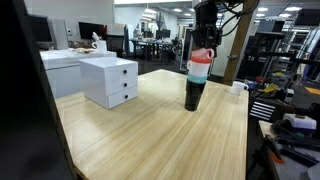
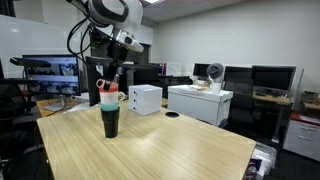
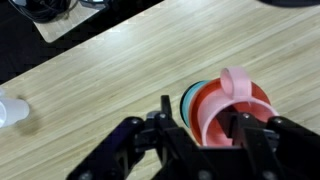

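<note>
The black jaws come in from the bottom edge of the wrist view and straddle one wall of a pink plastic cup; whether they pinch it or stand just clear I cannot tell. In both exterior views this cup tops an upright stack of cups mid-frame on the pale wooden table, a white three-drawer box behind at left

Wooden table; cup stack; drawer unit

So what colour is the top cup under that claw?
Light pink: the top cup shows best in the wrist view.
</note>
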`<act>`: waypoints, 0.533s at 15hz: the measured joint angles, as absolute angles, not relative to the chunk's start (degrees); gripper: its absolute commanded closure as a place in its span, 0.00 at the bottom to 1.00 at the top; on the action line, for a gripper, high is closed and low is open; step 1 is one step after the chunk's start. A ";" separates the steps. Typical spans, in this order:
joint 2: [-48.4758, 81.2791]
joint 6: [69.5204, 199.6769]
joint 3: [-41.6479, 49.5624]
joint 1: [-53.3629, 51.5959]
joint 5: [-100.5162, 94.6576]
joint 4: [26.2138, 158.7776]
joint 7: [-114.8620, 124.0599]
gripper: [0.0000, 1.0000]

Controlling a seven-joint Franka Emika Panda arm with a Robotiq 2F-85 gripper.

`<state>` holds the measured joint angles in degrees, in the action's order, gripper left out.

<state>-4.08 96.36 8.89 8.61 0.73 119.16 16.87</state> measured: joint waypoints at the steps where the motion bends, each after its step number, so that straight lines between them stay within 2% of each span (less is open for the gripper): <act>1: -4.12 96.36 8.84 8.61 0.73 119.16 16.87 0.87; 2: -4.14 96.36 8.76 8.61 0.73 119.16 16.87 0.94; 5: -4.14 96.36 8.31 8.60 0.72 119.15 16.87 1.00; 8: -4.18 96.26 7.94 8.47 0.72 118.56 16.87 0.97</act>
<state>-4.18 96.26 7.94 8.47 0.72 118.56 16.87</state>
